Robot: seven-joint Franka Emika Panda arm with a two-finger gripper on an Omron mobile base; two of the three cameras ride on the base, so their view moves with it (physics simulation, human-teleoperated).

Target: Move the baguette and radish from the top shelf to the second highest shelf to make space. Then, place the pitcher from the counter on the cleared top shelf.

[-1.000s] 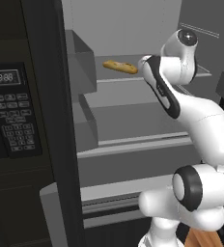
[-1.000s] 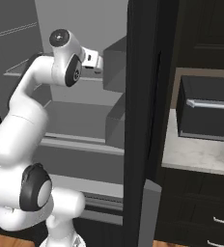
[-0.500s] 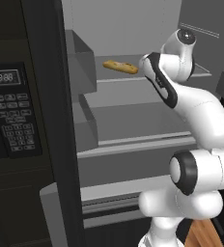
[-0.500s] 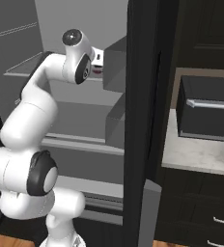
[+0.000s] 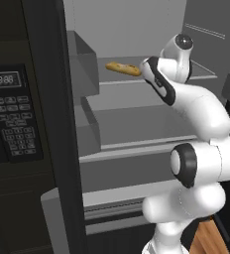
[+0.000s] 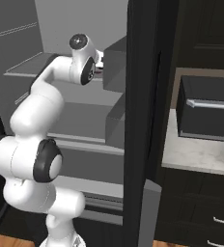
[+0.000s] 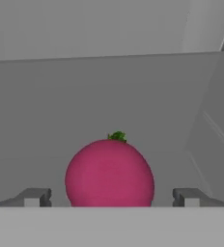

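The radish, a round magenta ball with a green tuft, rests on the pale top shelf right in front of the hand. My gripper is open, with one fingertip on each side of the radish and clear gaps to both. The baguette lies on the top shelf to the left of my wrist. Below it is the second highest shelf with its whitish lip. The counter is at the right; the pitcher is out of view.
The fridge's dark open door stands between the shelves and the counter. Grey door bins hang beside the shelves. A microwave keypad is on the left. A dark appliance sits on the counter.
The arm has stretched further into the fridge toward the top shelf, and its elbow has swung. The gripper stays open. The baguette has not moved.
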